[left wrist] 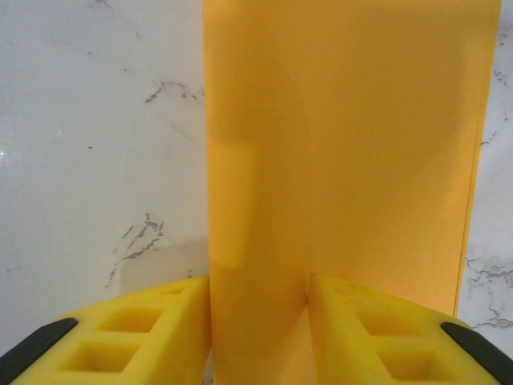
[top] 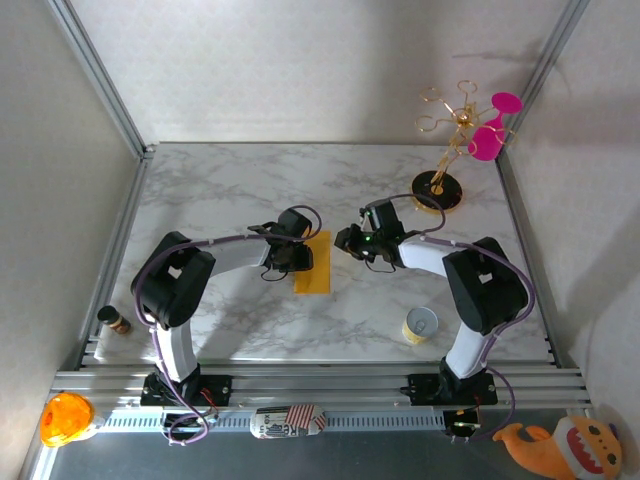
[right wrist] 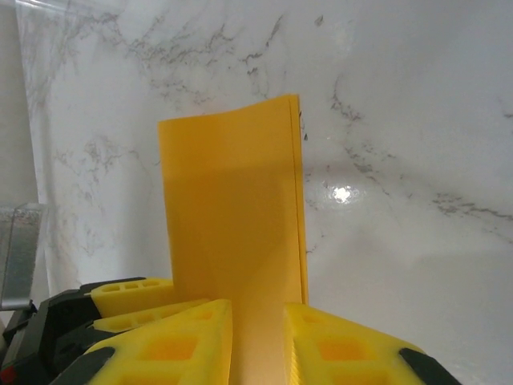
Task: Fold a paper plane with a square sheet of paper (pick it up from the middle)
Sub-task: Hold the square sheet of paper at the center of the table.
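Top external: left gripper [top: 303,255] is part open at the paper, right gripper [top: 347,240] part open just right of it; marble [top: 220,190] beyond lies open.

white marble-look tabletop [top: 300,190] with grey veins, boxed in by plain pale walls [top: 300,60] and aluminium rails [top: 320,380] along the edges — soft even light, one small glare spot

Bright, even overhead light; soft shadows.
A small glare spot sits on the glossy surface [right wrist: 343,193] in the right wrist view; near yellow pads [left wrist: 128,337] blur slightly, and the paper [left wrist: 345,144] shows faint shading.
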